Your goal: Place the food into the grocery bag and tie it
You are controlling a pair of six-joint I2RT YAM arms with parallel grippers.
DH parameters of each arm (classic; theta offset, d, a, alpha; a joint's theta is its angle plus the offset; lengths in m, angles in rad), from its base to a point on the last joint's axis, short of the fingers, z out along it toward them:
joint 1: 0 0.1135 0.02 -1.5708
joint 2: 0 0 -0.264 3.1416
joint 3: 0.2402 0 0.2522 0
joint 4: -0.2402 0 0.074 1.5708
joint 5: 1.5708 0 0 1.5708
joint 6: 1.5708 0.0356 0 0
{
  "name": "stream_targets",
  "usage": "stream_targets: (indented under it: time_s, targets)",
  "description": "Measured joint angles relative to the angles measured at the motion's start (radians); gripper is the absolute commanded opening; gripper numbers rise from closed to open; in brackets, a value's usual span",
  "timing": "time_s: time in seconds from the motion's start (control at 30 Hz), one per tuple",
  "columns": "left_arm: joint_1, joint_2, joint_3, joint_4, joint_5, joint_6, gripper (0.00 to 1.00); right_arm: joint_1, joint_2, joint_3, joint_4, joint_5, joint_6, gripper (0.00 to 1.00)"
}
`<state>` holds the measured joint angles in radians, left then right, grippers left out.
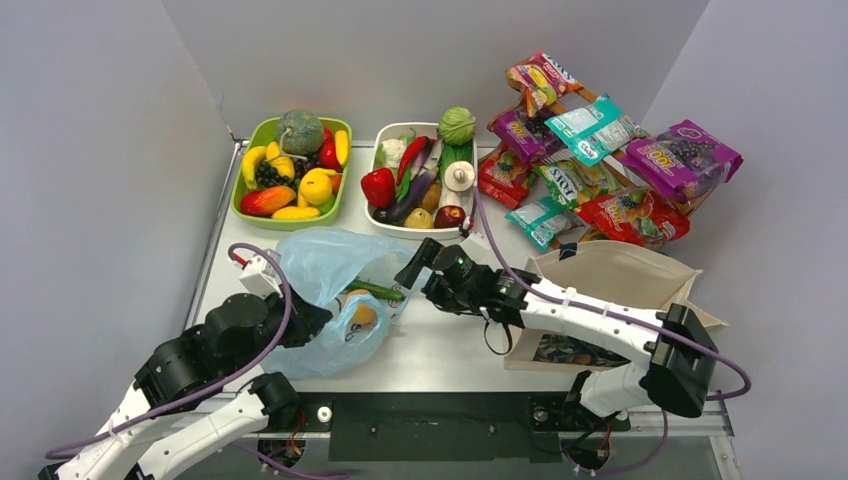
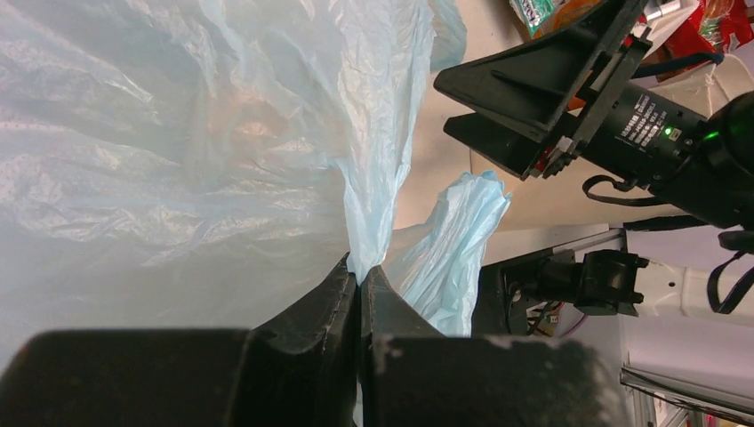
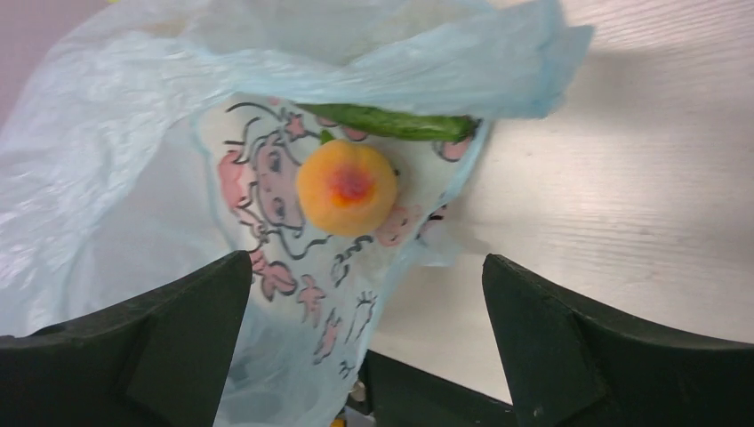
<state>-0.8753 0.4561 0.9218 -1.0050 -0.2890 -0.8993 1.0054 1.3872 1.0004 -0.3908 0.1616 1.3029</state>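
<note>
The light-blue grocery bag (image 1: 322, 262) lies crumpled on the table in front of the left arm, its mouth facing right. My left gripper (image 2: 360, 277) is shut on a fold of the bag's thin plastic (image 2: 373, 178). Inside the bag's mouth rest an orange peach-like fruit (image 3: 347, 187) and a long green vegetable (image 3: 391, 123), also seen from above as the fruit (image 1: 360, 311) and the vegetable (image 1: 377, 290). My right gripper (image 3: 364, 267) hovers wide open just right of the bag's mouth, with nothing between its fingers. From above, the right gripper (image 1: 415, 270) sits close beside the bag.
At the back stand a green tray (image 1: 262, 128) of toy fruit and a white tray (image 1: 392, 130) of toy vegetables. Several snack packets (image 1: 600, 160) fill a rack at the back right. A beige canvas tote (image 1: 620, 275) lies under the right arm.
</note>
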Motion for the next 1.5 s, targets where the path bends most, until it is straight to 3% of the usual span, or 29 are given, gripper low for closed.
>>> stream_targets:
  time_s: [0.13, 0.3, 0.5, 0.57, 0.63, 0.67, 0.73, 0.83, 1.03, 1.13, 1.17, 1.23, 1.3, 1.4, 1.5]
  targets:
    - [0.0, -0.016, -0.011, 0.008, 0.008, -0.013, 0.0, 0.038, -0.018, -0.075, 0.15, -0.021, 0.07, 0.96]
    - [0.0, -0.018, -0.017, 0.01, 0.013, -0.023, 0.0, 0.082, 0.142, -0.084, 0.239, -0.069, 0.14, 0.93]
    - [0.0, -0.033, -0.02, 0.011, 0.013, -0.031, 0.0, 0.111, 0.275, -0.054, 0.33, -0.134, 0.187, 0.81]
    - [0.0, -0.037, -0.021, 0.011, 0.013, -0.032, 0.0, 0.117, 0.307, -0.052, 0.37, -0.158, 0.202, 0.74]
    - [0.0, -0.042, -0.023, 0.011, 0.013, -0.033, 0.0, 0.122, 0.339, -0.051, 0.405, -0.179, 0.211, 0.58]
    - [0.0, -0.046, -0.024, 0.011, 0.013, -0.033, 0.0, 0.122, 0.351, -0.051, 0.417, -0.183, 0.212, 0.45]
    - [0.0, -0.055, -0.026, 0.01, 0.013, -0.033, 0.0, 0.122, 0.379, -0.051, 0.444, -0.198, 0.214, 0.27]
    - [0.0, -0.068, -0.026, 0.008, 0.013, -0.034, 0.0, 0.122, 0.389, -0.049, 0.439, -0.201, 0.192, 0.04]
    - [0.0, -0.091, -0.026, -0.006, 0.013, -0.037, 0.01, 0.131, 0.361, 0.061, 0.27, -0.112, 0.074, 0.0]
    - [0.0, -0.095, -0.026, -0.021, 0.013, -0.036, 0.19, 0.149, 0.343, 0.183, 0.096, -0.022, -0.027, 0.0]
    - [0.0, -0.094, -0.026, -0.027, 0.013, -0.034, 0.32, 0.16, 0.34, 0.233, 0.036, 0.016, -0.062, 0.0]
    - [0.0, -0.092, -0.023, -0.048, 0.012, -0.034, 0.46, 0.187, 0.324, 0.31, -0.066, 0.089, -0.123, 0.0]
    - [0.0, -0.085, -0.012, -0.073, 0.007, -0.028, 0.56, 0.208, 0.293, 0.341, -0.151, 0.149, -0.168, 0.0]
    - [0.0, -0.065, 0.027, -0.103, -0.004, -0.012, 0.68, 0.232, 0.239, 0.344, -0.287, 0.226, -0.219, 0.0]
    - [0.0, -0.015, 0.098, -0.144, -0.037, -0.003, 0.7, 0.232, 0.212, 0.355, -0.415, 0.288, -0.257, 0.0]
